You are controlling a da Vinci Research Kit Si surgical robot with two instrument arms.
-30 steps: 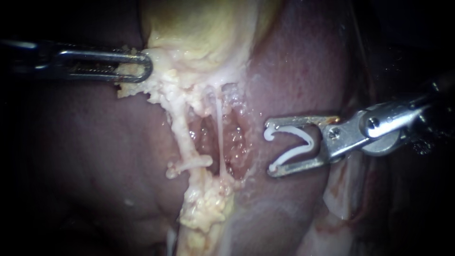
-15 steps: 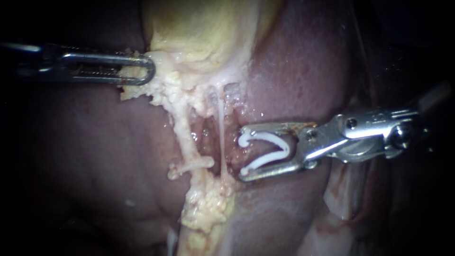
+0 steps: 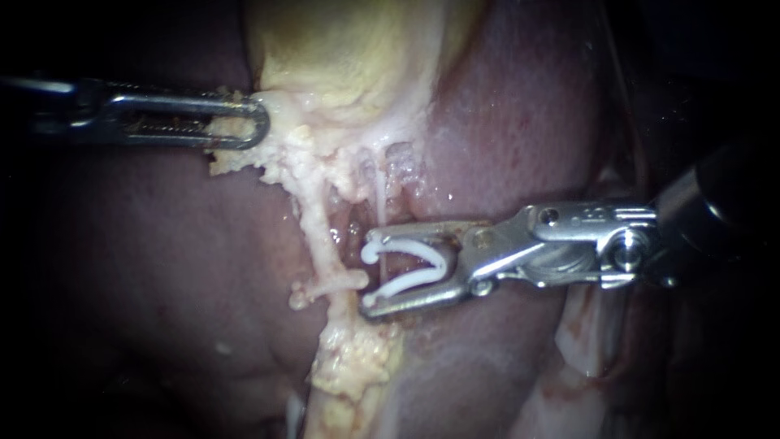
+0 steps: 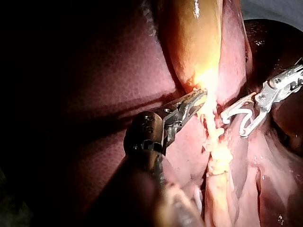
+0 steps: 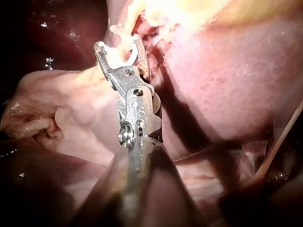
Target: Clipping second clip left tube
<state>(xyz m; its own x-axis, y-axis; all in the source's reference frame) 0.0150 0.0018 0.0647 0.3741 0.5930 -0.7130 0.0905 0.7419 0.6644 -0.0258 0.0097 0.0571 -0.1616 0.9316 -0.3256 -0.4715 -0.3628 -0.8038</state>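
The left tube is a lumpy pale strand running down from the yellow gallbladder. A white clip sits crosswise on it. My right instrument holds an open white clip in its open jaws; its tips sit just right of the left tube, beside the crosswise clip. A thin right tube disappears behind its upper jaw. My left instrument is shut on pale tissue at the gallbladder's neck. The left wrist view shows the left instrument and the right instrument; the right wrist view shows the right instrument.
Dark red liver lies on both sides of the tubes. A raw reddish bed shows between the two tubes. Fatty yellow tissue hangs below the crosswise clip. Pale folds lie under the right instrument's shaft.
My right instrument has moved left with the open clip, from over the liver to the tubes, and now covers the thin right tube. The left instrument has kept its hold.
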